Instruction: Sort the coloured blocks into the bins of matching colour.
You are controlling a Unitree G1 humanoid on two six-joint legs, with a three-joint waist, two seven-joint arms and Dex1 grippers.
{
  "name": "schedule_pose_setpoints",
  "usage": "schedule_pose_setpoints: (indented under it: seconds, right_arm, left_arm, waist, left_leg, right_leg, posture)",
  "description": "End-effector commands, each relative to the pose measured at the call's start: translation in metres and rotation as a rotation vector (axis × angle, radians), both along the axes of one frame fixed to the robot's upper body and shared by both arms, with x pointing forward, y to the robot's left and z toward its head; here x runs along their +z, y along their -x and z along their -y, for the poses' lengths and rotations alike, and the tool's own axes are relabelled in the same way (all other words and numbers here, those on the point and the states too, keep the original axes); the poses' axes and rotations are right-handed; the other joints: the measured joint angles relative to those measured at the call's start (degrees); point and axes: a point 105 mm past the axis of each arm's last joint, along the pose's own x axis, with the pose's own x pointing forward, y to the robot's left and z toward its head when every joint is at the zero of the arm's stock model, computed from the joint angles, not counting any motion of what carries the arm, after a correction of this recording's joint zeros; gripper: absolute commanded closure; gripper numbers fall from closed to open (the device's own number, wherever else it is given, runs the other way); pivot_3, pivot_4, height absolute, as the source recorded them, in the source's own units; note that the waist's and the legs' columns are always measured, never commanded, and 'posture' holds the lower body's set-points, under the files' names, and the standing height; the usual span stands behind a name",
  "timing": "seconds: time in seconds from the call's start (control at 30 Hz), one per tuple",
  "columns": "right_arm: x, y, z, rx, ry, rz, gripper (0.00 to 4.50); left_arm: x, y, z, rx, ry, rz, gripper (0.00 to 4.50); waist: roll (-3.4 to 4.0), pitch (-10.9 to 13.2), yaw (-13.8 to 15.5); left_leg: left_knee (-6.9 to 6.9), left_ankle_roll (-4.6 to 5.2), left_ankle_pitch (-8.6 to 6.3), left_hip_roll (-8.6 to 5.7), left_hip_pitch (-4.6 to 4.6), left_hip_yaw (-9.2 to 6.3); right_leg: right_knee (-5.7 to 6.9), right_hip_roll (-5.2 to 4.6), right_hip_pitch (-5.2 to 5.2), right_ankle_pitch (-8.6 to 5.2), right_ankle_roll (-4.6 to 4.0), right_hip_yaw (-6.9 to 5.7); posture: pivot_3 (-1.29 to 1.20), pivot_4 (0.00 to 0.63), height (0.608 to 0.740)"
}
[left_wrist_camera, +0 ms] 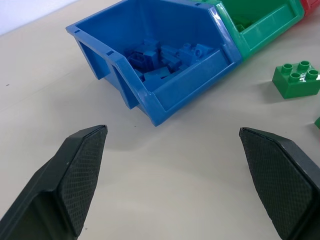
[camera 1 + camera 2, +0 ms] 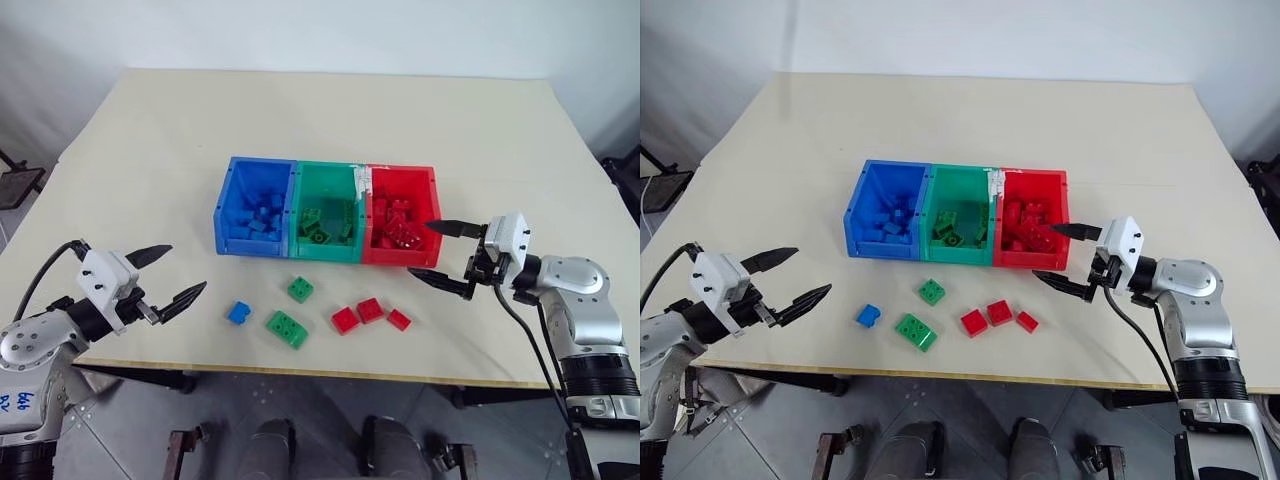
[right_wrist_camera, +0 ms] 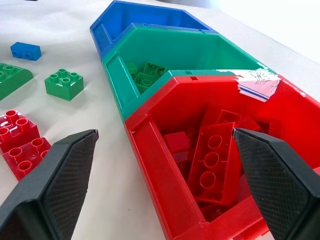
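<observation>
Presently: left gripper (image 2: 167, 273), fingers spread wide, empty, low over the table (image 2: 150, 130) near its front left edge. Right gripper (image 2: 440, 254), likewise wide and empty, at the red bin (image 2: 402, 178), one finger over its rim. Bins joined in a row: blue bin (image 2: 230, 195), green bin (image 2: 328, 175), red; contents partly hidden by walls, count unclear. Loose in front: blue block (image 2: 238, 313), two green blocks (image 2: 300, 289) (image 2: 287, 329), three red blocks (image 2: 371, 310).
</observation>
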Motion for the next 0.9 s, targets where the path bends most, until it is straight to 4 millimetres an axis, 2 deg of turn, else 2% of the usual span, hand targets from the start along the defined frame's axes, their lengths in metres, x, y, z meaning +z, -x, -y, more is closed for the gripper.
schedule_pose_setpoints:
  seconds: [0.03, 0.27, 0.33, 0.4, 0.67, 0.8, 0.87, 0.9]
  right_arm:
    - [0.008, 0.004, 0.003, -0.002, -0.012, 0.039, 0.00]
    - [0.009, 0.009, 0.013, -0.055, -0.010, 0.040, 0.00]
    - [0.008, 0.021, 0.038, -0.129, 0.018, 0.026, 0.00]
    - [0.007, 0.030, 0.054, -0.175, 0.041, 0.014, 0.00]
    - [-0.006, 0.052, 0.099, -0.291, 0.119, -0.048, 0.00]
    - [-0.008, 0.054, 0.084, -0.226, 0.111, -0.078, 0.00]
    - [-0.009, 0.054, 0.066, -0.152, 0.125, -0.101, 0.00]
    - [-0.010, 0.054, 0.051, -0.094, 0.148, -0.136, 0.00]
  left_arm:
    - [0.007, 0.000, 0.002, -0.017, -0.007, 0.038, 0.01]
    - [0.004, 0.005, 0.022, -0.126, 0.025, -0.012, 0.01]
    - [0.002, 0.010, 0.051, -0.254, 0.035, -0.038, 0.01]
    - [0.000, 0.015, 0.069, -0.344, 0.011, -0.055, 0.01]
    - [-0.006, 0.036, 0.128, -0.613, 0.007, -0.081, 0.01]
    - [-0.007, 0.035, 0.125, -0.597, 0.005, -0.085, 0.01]
    - [-0.010, 0.034, 0.117, -0.575, -0.006, -0.100, 0.01]
    - [-0.012, 0.035, 0.110, -0.559, -0.020, -0.110, 0.01]
  waist:
    - [0.00, 0.0, 0.0]
    - [0.00, 0.0, 0.1]
    - [0.01, 0.0, 0.9]
    - [0.02, 0.0, 1.8]
    - [0.03, 0.0, 1.2]
    - [0.03, 0.0, 1.1]
    - [0.03, 0.0, 1.1]
    - [0.03, 0.0, 1.1]
  left_leg:
    - [0.00, 0.00, 0.00, 0.00, 0.00, 0.01]
    - [0.02, 0.02, -0.03, 0.00, -0.01, 0.06]
    - [0.04, 0.04, -0.04, 0.00, -0.03, 0.07]
    - [0.08, 0.11, -0.13, -0.02, -0.08, 0.07]
    - [0.08, 0.11, -0.23, 0.14, 0.04, 0.42]
    - [0.11, 0.12, -0.23, 0.17, 0.05, 0.48]
    - [0.12, 0.12, -0.23, 0.20, 0.06, 0.51]
    - [0.12, 0.12, -0.23, 0.22, 0.07, 0.53]
  right_leg:
    - [0.00, 0.00, 0.00, 0.00, 0.00, 0.01]
    - [-0.01, 0.00, -0.03, 0.00, 0.00, 0.06]
    - [-0.01, 0.00, -0.03, 0.01, 0.00, 0.06]
    - [-0.07, -0.02, -0.03, 0.02, 0.02, 0.06]
    - [-0.18, 0.10, -0.01, 0.05, 0.05, 0.27]
    - [-0.18, 0.13, -0.03, 0.06, 0.05, 0.32]
    - [-0.17, 0.14, -0.04, 0.06, 0.05, 0.35]
    - [-0.17, 0.16, -0.04, 0.06, 0.04, 0.37]
  posture:
    - [0.00, 0.150, 0.740]
    - [0.00, 0.150, 0.740]
    - [0.00, 0.150, 0.740]
    - [0.00, 0.150, 0.740]
    - [0.00, 0.150, 0.740]
    - [0.00, 0.150, 0.740]
    - [0.00, 0.150, 0.740]
    - [0.00, 0.150, 0.740]
